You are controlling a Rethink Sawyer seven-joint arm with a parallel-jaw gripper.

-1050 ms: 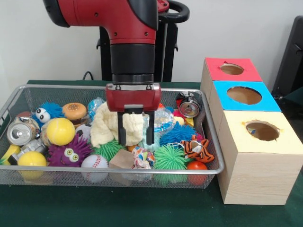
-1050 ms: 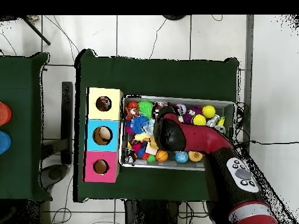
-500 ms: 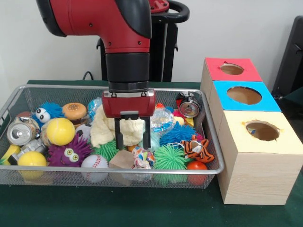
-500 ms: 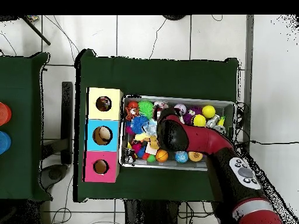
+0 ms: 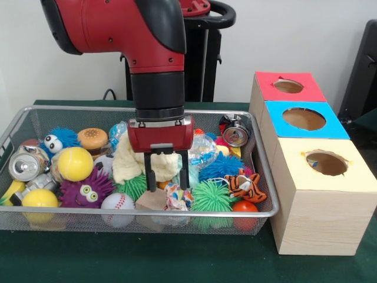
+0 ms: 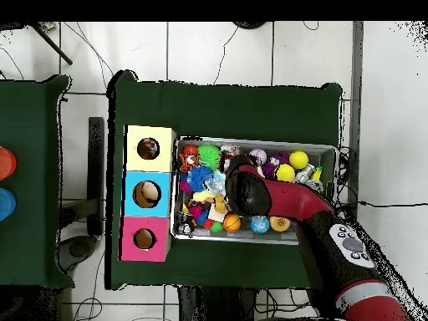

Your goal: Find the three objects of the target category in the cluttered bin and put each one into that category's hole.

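The gripper (image 5: 168, 180) is hanging low in the middle of the wire bin (image 5: 266, 194), its two black fingers (image 5: 151, 180) spread apart and gripping nothing. They are reaching down in front of a cream cloth (image 5: 135, 160), with the tips just above a brown paper lump (image 5: 152, 199) at the front of the pile. A white baseball (image 5: 117, 202) is lying just beside that lump, and a purple fuzzy toy with googly eyes (image 5: 86, 187) is sitting next to the ball. On the other side, a green spiky ball (image 5: 210, 196) is resting against a small tiger toy (image 5: 245, 185). Beside the bin, three boxes are standing in a row: the yellow box (image 5: 327, 177) nearest, then the blue box (image 5: 303, 119), then the red box (image 5: 288, 86), each with a round hole on top. From overhead, the red arm (image 6: 288, 201) is covering the bin's centre.
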